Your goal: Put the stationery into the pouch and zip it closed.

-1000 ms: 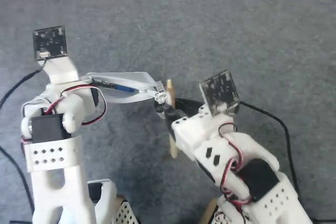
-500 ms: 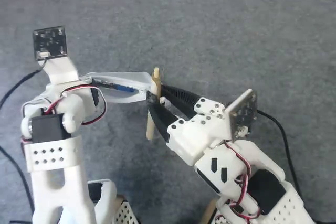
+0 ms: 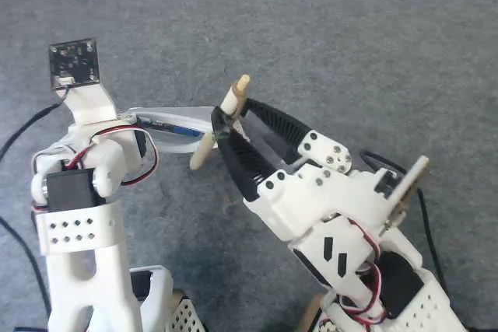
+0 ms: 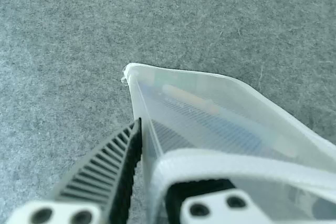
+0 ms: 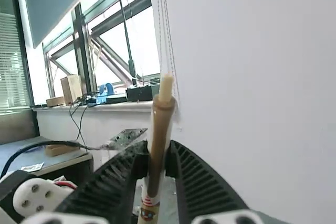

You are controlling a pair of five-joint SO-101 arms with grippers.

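Note:
A translucent white pouch (image 3: 187, 124) hangs above the grey mat, its rim pinched by my left gripper (image 4: 153, 157), which is shut on it. Through the pouch wall (image 4: 220, 124) I see a blue pen and other stationery inside. In the high view the left arm (image 3: 85, 169) stands at the left with the pouch stretching to its right. My right gripper (image 3: 223, 120) is shut on a wooden pen (image 3: 230, 104), which is tilted, its pale tip pointing up and away, its lower end beside the pouch's right end. In the right wrist view the wooden pen (image 5: 158, 124) stands between the black fingers (image 5: 122, 174).
Grey carpet-like mat (image 3: 373, 68) covers the table, with open room behind and to the right. A black cable (image 3: 19, 136) trails at the left edge. The right arm's body (image 3: 342, 223) fills the lower right.
The right arm has swung its wrist round and lifted the wooden pen, which went from roughly upright beside the pouch's right end to tilted and higher. The left arm and pouch stayed still.

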